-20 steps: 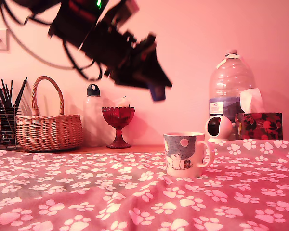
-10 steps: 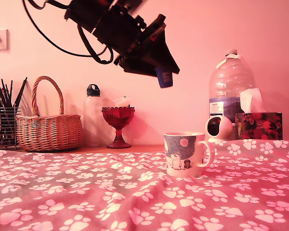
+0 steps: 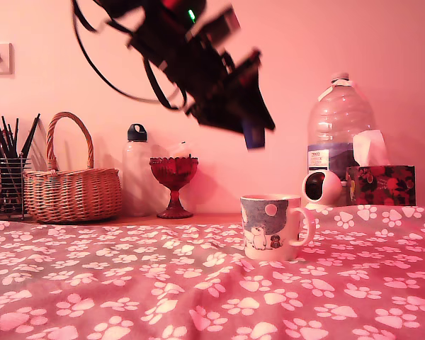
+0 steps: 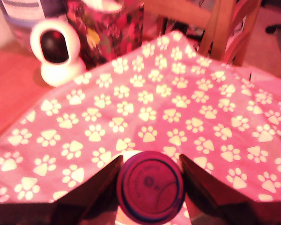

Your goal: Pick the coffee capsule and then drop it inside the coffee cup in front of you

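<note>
In the exterior view my gripper (image 3: 253, 133) hangs high in the air, above and slightly to the left of the coffee cup (image 3: 275, 227). It is shut on the coffee capsule (image 3: 253, 134), whose dark blue end pokes out below the fingers. The wrist view shows the round capsule (image 4: 150, 191) face-on, clamped between the two dark fingers (image 4: 91, 193), with the paw-print cloth below. The cup is a white mug with a blue-grey dotted band and small bear figures, standing upright on the cloth with its handle towards the exterior view's right. It shows partly behind the capsule in the wrist view.
Along the back wall stand a wicker basket (image 3: 72, 188), a pencil holder (image 3: 3, 177), a white bottle (image 3: 136, 170), a red glass goblet (image 3: 173, 185), a small round camera (image 3: 321, 188), a large water bottle (image 3: 338, 127) and a tissue box (image 3: 380, 184). The paw-print cloth (image 3: 127, 283) covers the table.
The arm has carried the capsule towards the exterior view's right and slightly down, closer to a spot above the cup. The cup has not moved.
</note>
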